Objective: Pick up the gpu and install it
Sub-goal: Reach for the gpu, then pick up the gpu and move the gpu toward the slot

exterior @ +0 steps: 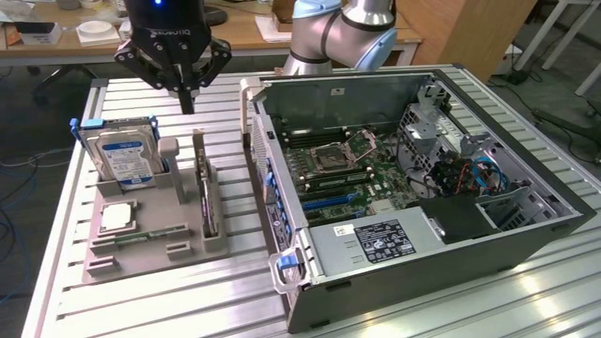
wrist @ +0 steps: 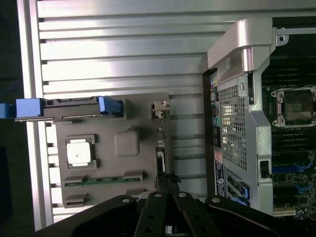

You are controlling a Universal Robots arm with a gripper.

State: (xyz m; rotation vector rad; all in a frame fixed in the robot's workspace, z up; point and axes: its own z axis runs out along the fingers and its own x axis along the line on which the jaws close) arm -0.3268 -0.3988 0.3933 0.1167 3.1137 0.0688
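Note:
The gpu (exterior: 208, 204) stands on its long edge in a slot along the right side of the grey fixture tray (exterior: 141, 264), a thin dark card seen edge-on. In the wrist view the gpu (wrist: 161, 150) is a narrow dark strip with its metal end piece toward the tray's far end. My gripper (exterior: 187, 104) hangs above the tray's right side, fingers pressed together in a point, shut and holding nothing. Its fingertips (wrist: 168, 185) hover over the near end of the card's slot, well above it.
The open computer case (exterior: 526, 232) lies to the exterior view's right of the tray, motherboard (exterior: 348, 172) exposed. The tray also holds a silver hard drive (exterior: 127, 158) with a blue label, a CPU (exterior: 117, 216) and a green memory stick (exterior: 141, 236).

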